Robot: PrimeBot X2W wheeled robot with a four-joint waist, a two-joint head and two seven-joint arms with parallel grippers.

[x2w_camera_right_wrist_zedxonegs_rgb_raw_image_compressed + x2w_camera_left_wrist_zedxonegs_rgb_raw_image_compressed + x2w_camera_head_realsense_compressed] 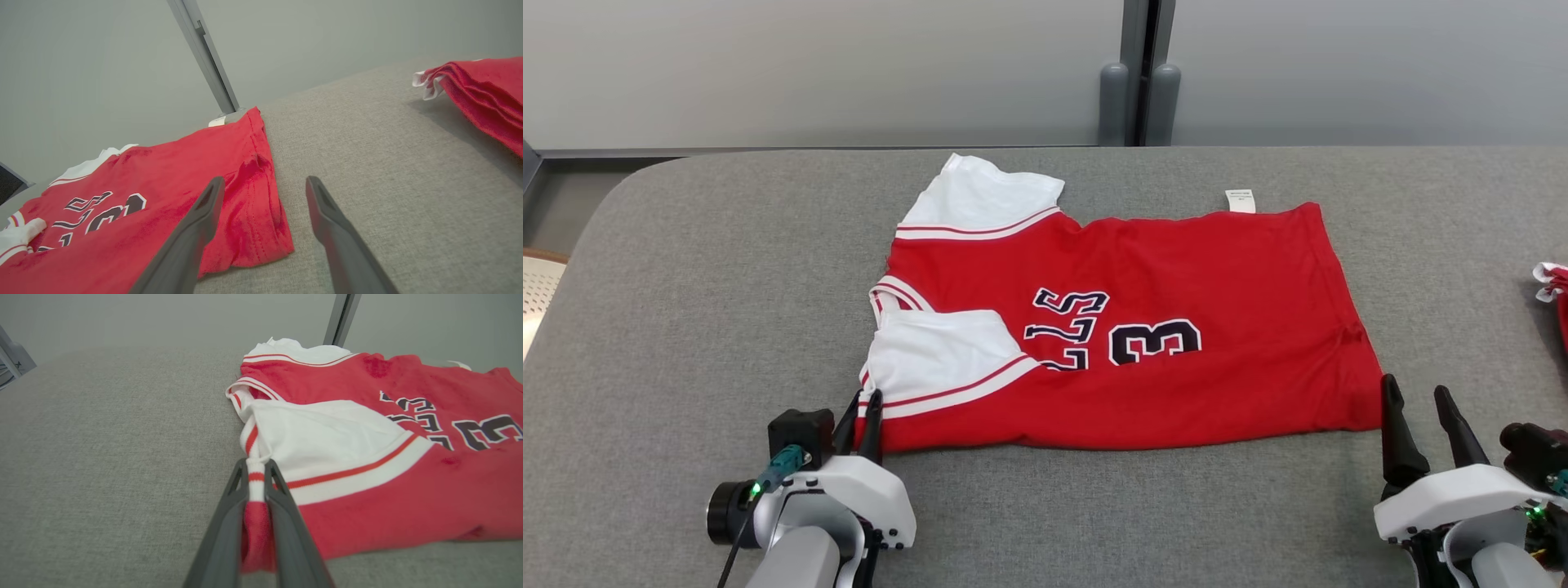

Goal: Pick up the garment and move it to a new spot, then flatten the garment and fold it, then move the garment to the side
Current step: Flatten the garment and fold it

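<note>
Garment (1143, 327): red knit jersey with white ribbed trim, red stripes and dark numerals, lying flat mid-tabletop (686, 327), which is grey coarse weave. Left pincer (255, 465) is clenched on the near-left striped edge. The left wrist view shows cloth bunched between its fingers, a detail too small in the head view. Right pincer (265, 181) is released, fingers spread astride the near-right hem corner. The right wrist view shows the layered folds of a second red garment (482, 94), well apart.

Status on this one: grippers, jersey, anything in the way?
Left gripper shut on jersey sleeve edge. Right gripper open at hem corner. Jersey spread on table. Other red garment far right, clear.
</note>
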